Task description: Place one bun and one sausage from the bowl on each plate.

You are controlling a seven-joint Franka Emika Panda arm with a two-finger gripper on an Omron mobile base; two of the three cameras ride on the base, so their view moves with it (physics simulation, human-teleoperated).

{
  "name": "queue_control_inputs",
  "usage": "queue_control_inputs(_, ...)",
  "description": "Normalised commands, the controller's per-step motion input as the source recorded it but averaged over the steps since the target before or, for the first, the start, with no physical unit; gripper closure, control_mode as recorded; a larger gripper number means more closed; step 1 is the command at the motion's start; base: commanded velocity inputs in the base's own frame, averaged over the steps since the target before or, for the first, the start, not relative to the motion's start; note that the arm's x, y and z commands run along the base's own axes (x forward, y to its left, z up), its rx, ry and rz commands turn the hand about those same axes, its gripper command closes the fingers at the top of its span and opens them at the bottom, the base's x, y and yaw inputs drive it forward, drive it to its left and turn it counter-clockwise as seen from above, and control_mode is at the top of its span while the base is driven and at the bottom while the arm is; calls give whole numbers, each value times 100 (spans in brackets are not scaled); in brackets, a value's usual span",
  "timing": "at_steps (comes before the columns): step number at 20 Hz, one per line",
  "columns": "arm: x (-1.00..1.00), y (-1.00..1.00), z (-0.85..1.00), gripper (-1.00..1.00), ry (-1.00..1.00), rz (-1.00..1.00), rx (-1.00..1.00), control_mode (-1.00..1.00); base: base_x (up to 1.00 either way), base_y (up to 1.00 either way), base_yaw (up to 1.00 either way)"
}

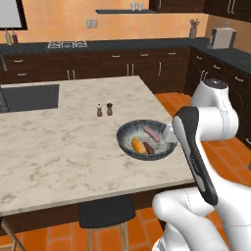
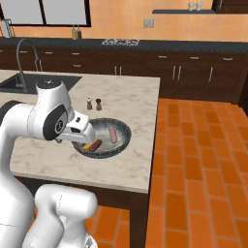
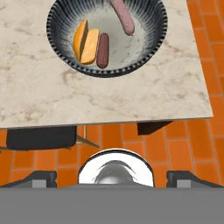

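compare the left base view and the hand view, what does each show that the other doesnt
Left base view alone: the salt and pepper shakers beyond the bowl, the sink at the island's left end, the back counter with a toaster.

Hand view alone: the open gripper, its tips low in the picture, over the floor short of the island's edge.

Both: the bowl on the marble island, holding two orange buns, a dark sausage beside them and a pink sausage apart, plus the black stool.

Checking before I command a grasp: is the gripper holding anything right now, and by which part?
Nothing is held. The gripper is open, back over the floor short of the counter edge, with the buns and both sausages lying in the bowl.
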Motion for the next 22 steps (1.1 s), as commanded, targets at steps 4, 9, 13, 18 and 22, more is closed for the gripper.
queue_control_inputs(4, 93, -24, -1, -100, 0, 0, 1, -100, 0, 0, 0)
queue_control_inputs(9, 100, -21, -13, -100, 0, 0, 2, -100, 0, 0, 0)
queue_control_inputs(13, 93, 0, -46, -100, -4, 0, 0, -100, 0, 0, 0)
queue_control_inputs(18, 65, 2, -36, -100, -3, 0, 0, -100, 0, 0, 0)
queue_control_inputs(22, 50, -1, -29, -100, -1, 0, 0, -100, 0, 0, 0)
